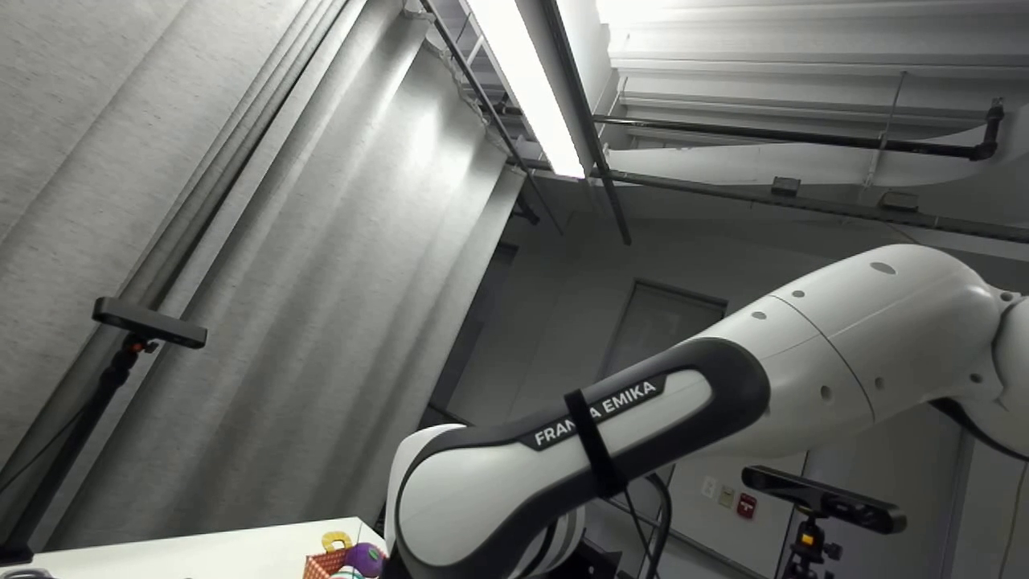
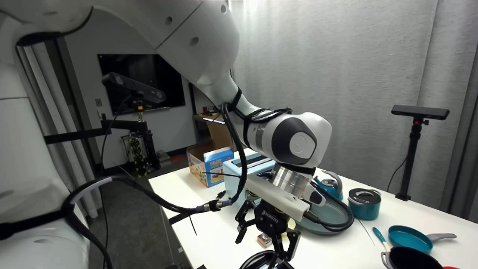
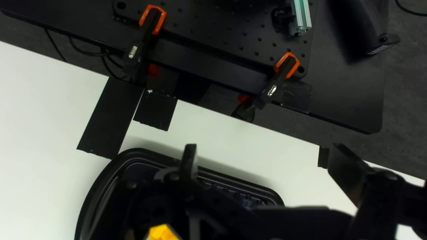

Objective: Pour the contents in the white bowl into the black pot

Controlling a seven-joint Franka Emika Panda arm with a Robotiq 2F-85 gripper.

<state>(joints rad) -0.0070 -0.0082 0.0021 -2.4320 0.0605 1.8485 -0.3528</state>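
Note:
The white bowl does not show in any view. A pot with a black interior [image 2: 412, 259] stands at the lower right in an exterior view, cut off by the frame's bottom edge. My gripper [image 2: 264, 247] points down over the white table in that view, well to the pot's side. In the wrist view my gripper [image 3: 268, 163] has its fingers wide apart with nothing between them. The gripper is out of view in the remaining exterior view.
A black rack [image 3: 233, 180] lies under the gripper near the table edge. A blue toaster [image 2: 233, 183], teal lidded pot [image 2: 365, 205], teal pan [image 2: 409, 239], kettle [image 2: 330, 186] and colourful box [image 2: 214, 168] stand around. A red checked basket [image 1: 320, 564] holds toys.

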